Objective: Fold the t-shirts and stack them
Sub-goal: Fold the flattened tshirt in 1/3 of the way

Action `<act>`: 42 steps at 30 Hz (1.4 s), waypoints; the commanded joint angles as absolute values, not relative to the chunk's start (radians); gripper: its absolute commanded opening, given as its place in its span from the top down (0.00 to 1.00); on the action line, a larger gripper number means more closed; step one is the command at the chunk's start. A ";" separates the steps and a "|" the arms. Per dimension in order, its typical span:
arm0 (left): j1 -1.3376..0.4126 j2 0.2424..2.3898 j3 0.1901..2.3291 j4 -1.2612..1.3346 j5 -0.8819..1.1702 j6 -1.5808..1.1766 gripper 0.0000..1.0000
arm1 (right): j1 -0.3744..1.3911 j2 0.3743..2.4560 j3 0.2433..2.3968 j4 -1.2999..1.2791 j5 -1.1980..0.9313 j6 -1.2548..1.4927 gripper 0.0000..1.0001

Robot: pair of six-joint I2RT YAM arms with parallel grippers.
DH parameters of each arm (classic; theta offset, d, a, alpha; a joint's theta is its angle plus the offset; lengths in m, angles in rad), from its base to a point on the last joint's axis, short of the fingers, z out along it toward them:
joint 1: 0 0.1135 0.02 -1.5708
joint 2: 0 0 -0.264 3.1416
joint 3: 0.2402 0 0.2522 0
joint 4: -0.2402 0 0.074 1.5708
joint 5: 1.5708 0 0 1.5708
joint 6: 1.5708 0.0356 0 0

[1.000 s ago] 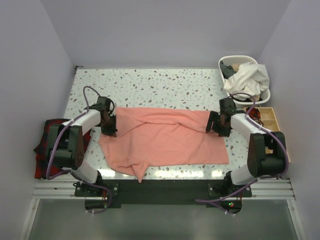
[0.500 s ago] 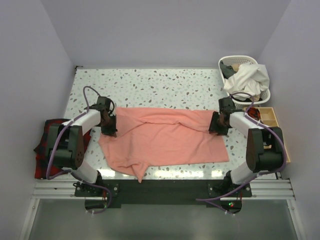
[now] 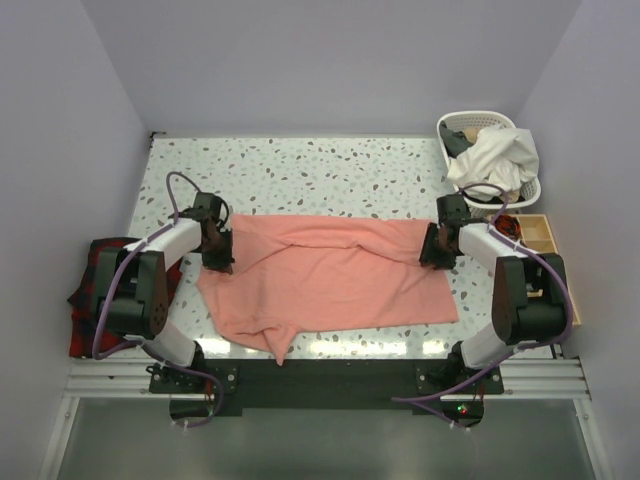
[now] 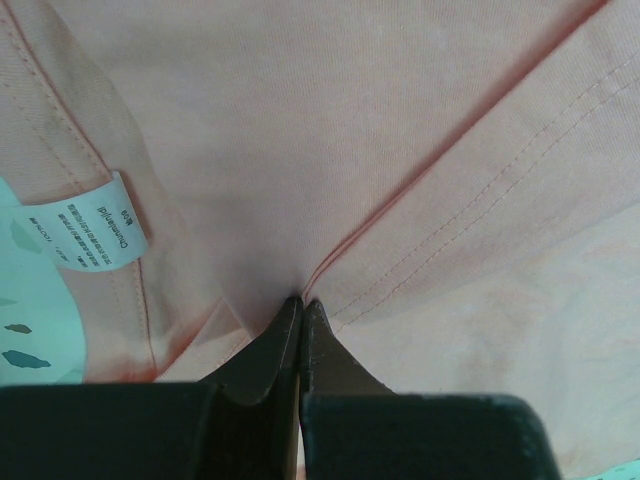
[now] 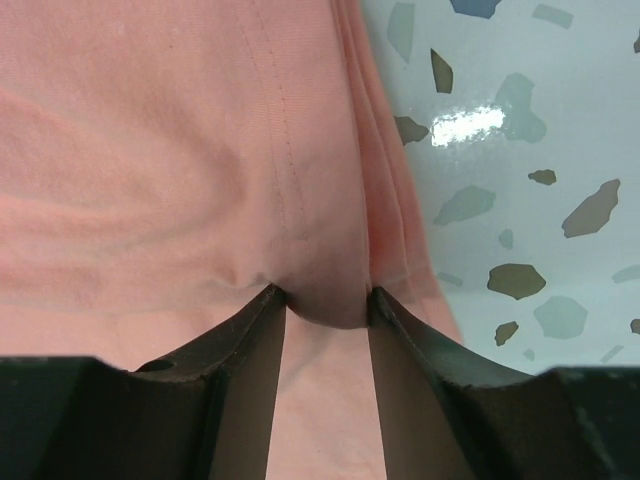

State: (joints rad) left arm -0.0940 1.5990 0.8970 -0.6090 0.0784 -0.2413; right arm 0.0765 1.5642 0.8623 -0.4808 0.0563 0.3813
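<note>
Salmon-pink t-shirt (image 3: 330,278) spans between left end effector (image 3: 217,256) and right end effector (image 3: 436,250).

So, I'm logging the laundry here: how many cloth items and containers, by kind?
Salmon-pink t-shirt: 1
Red-and-black plaid cloth: 1
White laundry basket with a heap of clothes, number unclear: 1
Wooden tray: 1
Total: 4

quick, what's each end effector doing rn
Left end effector: shut on the t-shirt.
Right end effector: open, its fingers either side of a fold of t-shirt.
</note>
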 commanded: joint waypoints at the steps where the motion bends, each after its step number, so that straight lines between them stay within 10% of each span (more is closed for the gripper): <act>1: -0.098 1.588 0.927 -0.598 0.063 -0.215 1.00 | 0.075 1.555 0.885 -0.466 0.089 0.377 0.60; 10: -0.098 1.585 0.928 -0.598 0.063 -0.213 1.00 | 0.075 1.528 0.890 -0.486 0.130 0.376 0.49; 17: -0.098 1.578 0.925 -0.598 0.066 -0.213 1.00 | 0.075 1.537 0.891 -0.477 0.146 0.373 0.59; 25: -0.098 1.578 0.925 -0.600 0.060 -0.212 1.00 | 0.074 1.520 0.897 -0.482 0.161 0.373 0.92; 42: -0.097 1.586 0.982 -0.635 -0.152 -0.225 1.00 | 0.075 1.496 0.922 -0.517 0.316 0.394 1.00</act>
State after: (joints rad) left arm -0.0952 1.5990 0.9360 -0.6239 -0.0658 -0.2409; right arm 0.0776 1.4891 0.8780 -0.5117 0.2417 0.3817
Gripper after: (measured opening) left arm 0.019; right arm 0.043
